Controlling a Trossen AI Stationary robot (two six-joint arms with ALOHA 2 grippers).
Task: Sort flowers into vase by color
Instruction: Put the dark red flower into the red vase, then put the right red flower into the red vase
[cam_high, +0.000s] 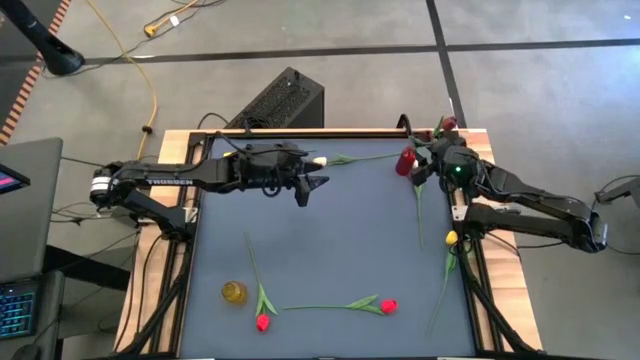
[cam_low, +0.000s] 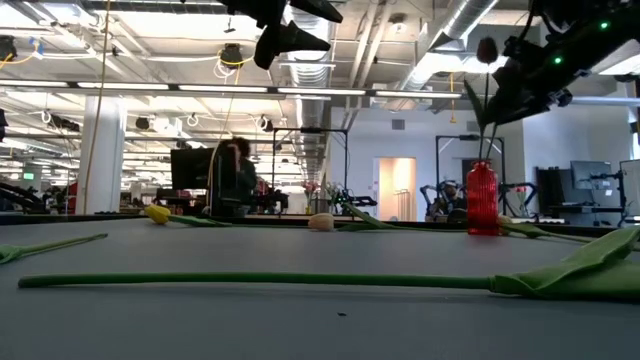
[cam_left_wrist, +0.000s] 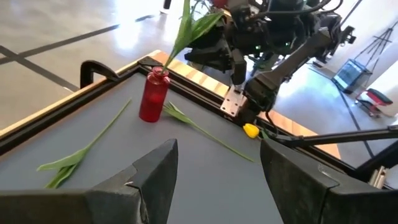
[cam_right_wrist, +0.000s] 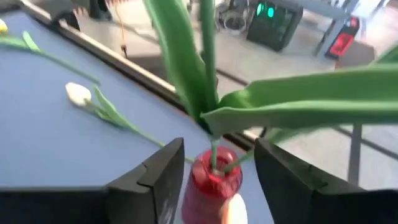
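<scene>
1. Nearest the front edge of the tabletop (cam_high: 330, 230), two red tulips (cam_high: 388, 306) lie flat beside a small yellow vase (cam_high: 234, 292); its contents cannot be made out.
2. At the right edge, a yellow tulip (cam_high: 451, 238) lies partly hidden under the right arm.
3. Mid-table, the left tool (cam_high: 308, 186) hovers high, jaws spread and released, holding nothing.
4. Farther back, a white tulip (cam_high: 321, 160) lies on the tabletop.
5. At the far right corner, the right tool (cam_right_wrist: 214, 186), jaws parted, hovers near the red vase (cam_left_wrist: 153, 94), in which a dark red tulip (cam_low: 487, 49) stands, its bud cut off in the wrist view.
</scene>
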